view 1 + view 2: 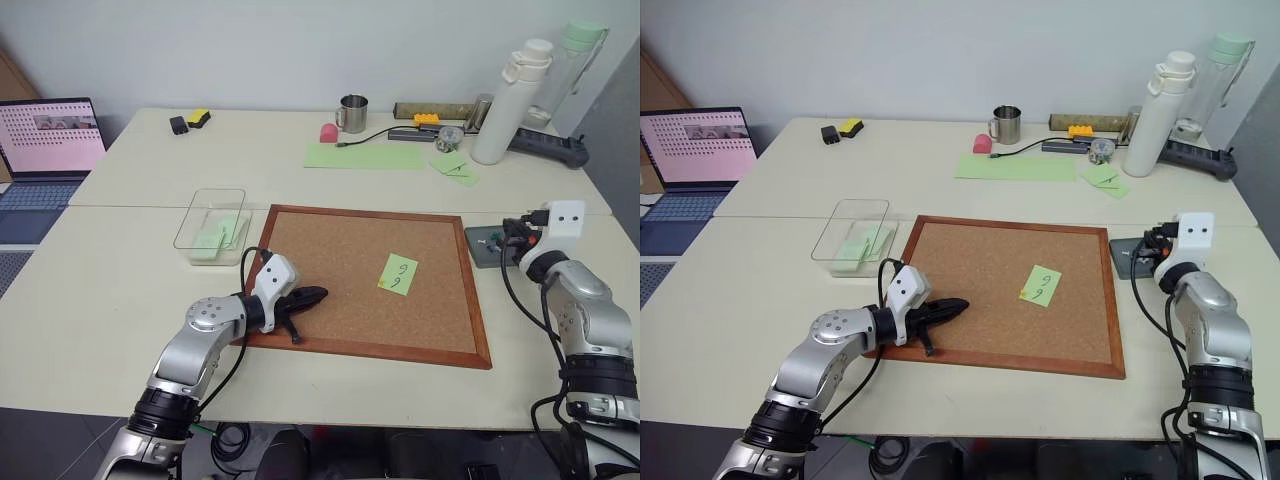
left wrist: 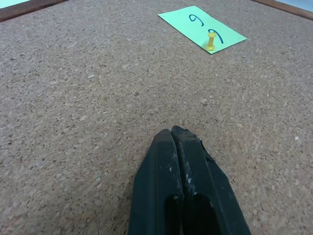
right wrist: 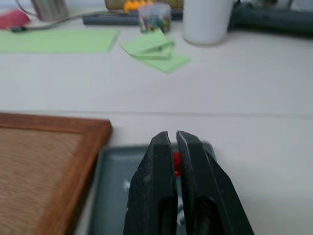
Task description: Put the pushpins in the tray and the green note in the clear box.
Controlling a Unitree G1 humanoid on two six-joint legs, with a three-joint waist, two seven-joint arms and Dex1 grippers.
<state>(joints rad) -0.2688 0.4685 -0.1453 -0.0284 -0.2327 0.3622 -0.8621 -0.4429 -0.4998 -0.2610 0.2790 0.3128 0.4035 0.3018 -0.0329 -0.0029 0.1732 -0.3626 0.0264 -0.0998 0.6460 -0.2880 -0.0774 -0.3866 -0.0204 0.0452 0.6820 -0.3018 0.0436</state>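
The green note (image 1: 399, 273), marked "9 9", lies on the corkboard (image 1: 330, 250), held at one corner by a yellow pushpin (image 2: 211, 40). My left gripper (image 2: 172, 132) hovers shut and empty over the cork, to the note's left. Off the board's right edge, my right gripper (image 3: 171, 134) hovers over the grey tray (image 1: 482, 258), shut and empty. Small pins lie in the tray. The clear box (image 1: 212, 225) stands off the board's far left corner with pale green notes inside.
At the table's far side stand a metal mug (image 1: 352, 113), a white bottle (image 1: 510, 105), a small jar of pins (image 1: 449, 137) and a power strip (image 1: 555, 148). A long green sheet (image 1: 365, 155) and loose small green notes (image 1: 455, 168) lie there. A laptop (image 1: 50, 135) sits far left.
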